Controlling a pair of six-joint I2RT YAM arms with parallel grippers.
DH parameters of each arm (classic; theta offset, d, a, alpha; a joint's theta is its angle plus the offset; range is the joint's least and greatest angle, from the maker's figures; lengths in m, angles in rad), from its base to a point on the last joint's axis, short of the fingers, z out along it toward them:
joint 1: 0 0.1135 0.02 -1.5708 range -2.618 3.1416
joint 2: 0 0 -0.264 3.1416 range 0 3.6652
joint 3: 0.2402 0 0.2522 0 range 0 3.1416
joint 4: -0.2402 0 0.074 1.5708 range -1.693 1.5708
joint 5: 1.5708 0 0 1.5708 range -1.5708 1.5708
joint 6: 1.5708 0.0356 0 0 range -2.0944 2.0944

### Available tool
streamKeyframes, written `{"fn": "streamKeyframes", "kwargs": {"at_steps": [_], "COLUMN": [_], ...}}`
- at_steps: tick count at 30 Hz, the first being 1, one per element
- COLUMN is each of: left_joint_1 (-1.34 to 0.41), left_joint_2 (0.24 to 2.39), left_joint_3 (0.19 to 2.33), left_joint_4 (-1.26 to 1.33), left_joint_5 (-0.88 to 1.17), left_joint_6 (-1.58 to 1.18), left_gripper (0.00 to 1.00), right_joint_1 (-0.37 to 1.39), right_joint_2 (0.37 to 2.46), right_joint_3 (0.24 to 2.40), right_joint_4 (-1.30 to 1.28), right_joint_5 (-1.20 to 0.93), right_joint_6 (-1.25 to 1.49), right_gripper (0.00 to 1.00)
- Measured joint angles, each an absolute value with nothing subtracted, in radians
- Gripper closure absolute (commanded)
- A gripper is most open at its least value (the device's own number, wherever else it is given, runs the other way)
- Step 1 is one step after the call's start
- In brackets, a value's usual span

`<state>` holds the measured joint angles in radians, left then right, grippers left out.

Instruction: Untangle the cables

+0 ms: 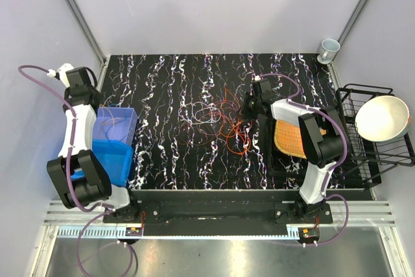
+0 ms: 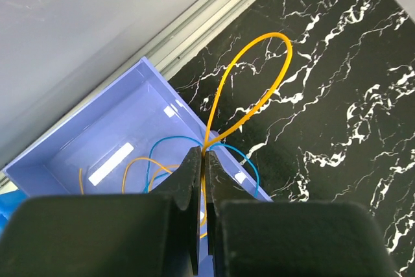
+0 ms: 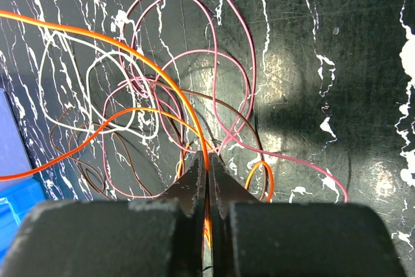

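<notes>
Near edge first: left arm (image 1: 74,134) reached up the left side past 2 bins. The blue bin (image 1: 113,163) was nearer, with the lilac bin (image 1: 131,118) just behind and touching it. Left gripper (image 2: 202,155) hung over the lilac bin with its fingers pressed together, pinching a yellow cable (image 2: 256,82). That cable's loop stood up past the bin's corner, over the table (image 2: 337,95). More yellow and a blue cable (image 2: 243,159) lay looped inside that bin.

Right arm (image 1: 318,141) crossed above a woven orange mat (image 1: 288,137). Right gripper (image 3: 207,163) sat low at the right edge of the tangle, fingers pressed together on an orange cable (image 3: 130,47) that ran away over the other loops.

Cables (image 1: 217,118) lay mid-table between the 2 arms as a loose flat tangle of overlapping pink, white, brown and orange loops.

Right of the table stood a wire rack (image 1: 382,160) with a bowl (image 1: 382,118) resting in it. A cup (image 1: 329,48) sat at the far right corner, well apart from the tangle.
</notes>
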<state>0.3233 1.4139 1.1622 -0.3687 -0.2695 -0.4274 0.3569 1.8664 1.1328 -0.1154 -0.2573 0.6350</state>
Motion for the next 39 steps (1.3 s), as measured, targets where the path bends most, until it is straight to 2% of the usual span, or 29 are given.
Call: {"fn": "streamKeyframes", "kwargs": {"at_steps": [16,25,26,27,30,33,34,39], "left_joint_1": [0.345,0.413,0.418,0.423,0.43,0.431,0.431,0.424], "left_joint_2": [1.542,1.571,1.579,1.585,1.588,1.573,1.56,1.447], "left_joint_3": [1.211,1.12,1.113,1.106,1.095,1.083,1.074,1.053], "left_joint_4": [-0.52,-0.496,-0.495,-0.492,-0.488,-0.45,-0.438,-0.421], "left_joint_5": [-0.304,-0.219,-0.207,-0.194,-0.168,-0.149,-0.143,-0.142], "left_joint_6": [-0.586,-0.735,-0.744,-0.752,-0.763,-0.76,-0.758,-0.731], "left_gripper": [1.0,1.0,0.98,0.85,0.63,0.51,0.44,0.3], "right_joint_1": [0.351,0.35,0.35,0.35,0.35,0.35,0.35,0.349], "right_joint_2": [1.866,1.866,1.866,1.866,1.866,1.866,1.866,1.866], "right_joint_3": [1.131,1.13,1.13,1.129,1.129,1.129,1.129,1.129], "right_joint_4": [-0.115,-0.114,-0.114,-0.113,-0.112,-0.109,-0.109,-0.108], "right_joint_5": [-0.277,-0.282,-0.282,-0.282,-0.282,-0.282,-0.282,-0.282], "right_joint_6": [0.635,0.635,0.635,0.635,0.635,0.635,0.635,0.635], "right_gripper": [1.0,1.0,1.0,1.0,1.0,1.0,1.0,1.0]}}
